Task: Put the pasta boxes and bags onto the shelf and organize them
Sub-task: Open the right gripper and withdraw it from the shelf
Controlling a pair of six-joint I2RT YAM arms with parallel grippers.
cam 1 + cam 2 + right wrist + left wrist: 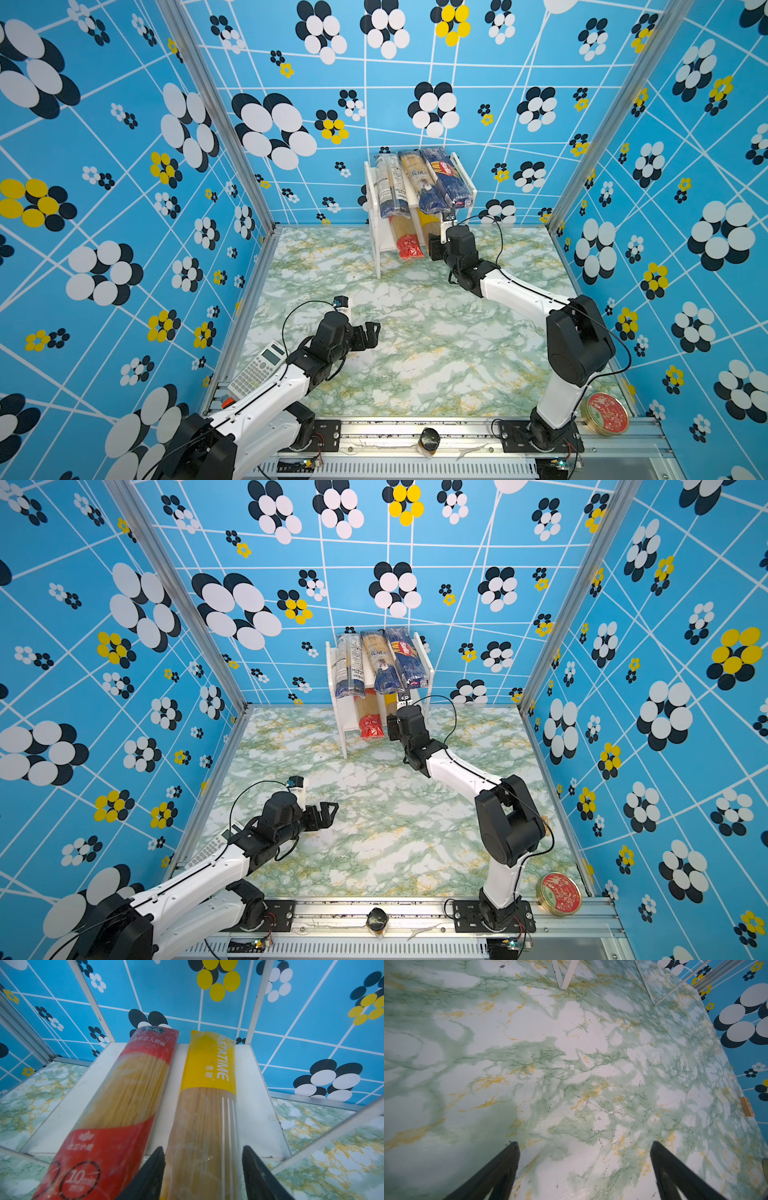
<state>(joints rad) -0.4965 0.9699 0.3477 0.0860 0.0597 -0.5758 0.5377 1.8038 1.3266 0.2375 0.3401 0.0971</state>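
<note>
The white shelf [376, 232] stands at the back of the table in both top views. Its top board holds two clear and dark-blue bags [388, 187] [419, 183] and a dark-blue Barilla pack [446, 178], side by side. On the lower board [253, 1093] lie a red-ended bag [128, 1093] and a yellow-ended bag [207, 1088]. My right gripper [202, 1148] is at the shelf's front, open around the yellow-ended bag's near end; one finger is against the bag, the other clear of it. My left gripper [584, 1144] hangs wide open over bare table [571, 1043], holding nothing.
A grey calculator [257, 368] lies at the front left beside the left arm. A round red-lidded tin [606, 413] sits at the front right corner. A small dark jar [429, 440] rests on the front rail. Patterned walls close in three sides.
</note>
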